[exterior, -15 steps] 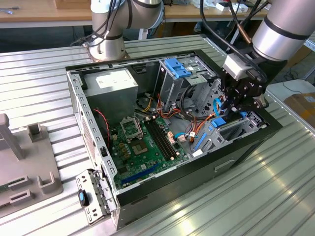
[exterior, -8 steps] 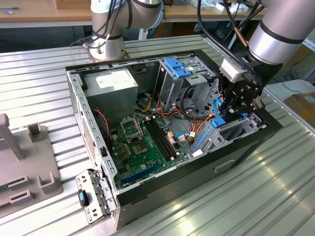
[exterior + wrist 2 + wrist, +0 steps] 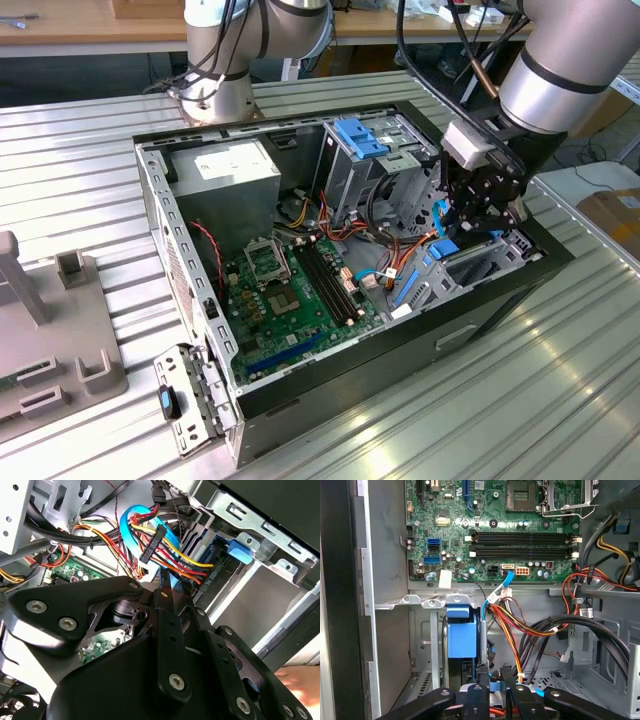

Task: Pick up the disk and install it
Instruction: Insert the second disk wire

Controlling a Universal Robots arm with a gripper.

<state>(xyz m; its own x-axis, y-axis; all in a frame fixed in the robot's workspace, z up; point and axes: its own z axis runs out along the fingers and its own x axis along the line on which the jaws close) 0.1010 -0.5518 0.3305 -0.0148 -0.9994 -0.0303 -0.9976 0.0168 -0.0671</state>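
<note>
My gripper (image 3: pixel 468 228) reaches down into the open computer case (image 3: pixel 190 270), at the corner on the exterior view's right. In both wrist views its two dark fingers stand close together around a thin blue strip. I take that strip for a side rail of the disk (image 3: pixel 493 687), also seen between the fingertips (image 3: pixel 165 596) as disk (image 3: pixel 173 584). The disk's dark body is partly hidden behind the gripper (image 3: pixel 494 678). In the exterior view a blue piece of the disk (image 3: pixel 445 248) shows just below the fingers, over the drive bay.
A bundle of red, yellow and orange cables (image 3: pixel 517 625) runs right beside the fingers. The motherboard (image 3: pixel 300 290), a grey box with a white label (image 3: pixel 235 170) and a metal cage with a light-blue latch (image 3: pixel 360 138) fill the case. A hand (image 3: pixel 300 680) is near the case edge.
</note>
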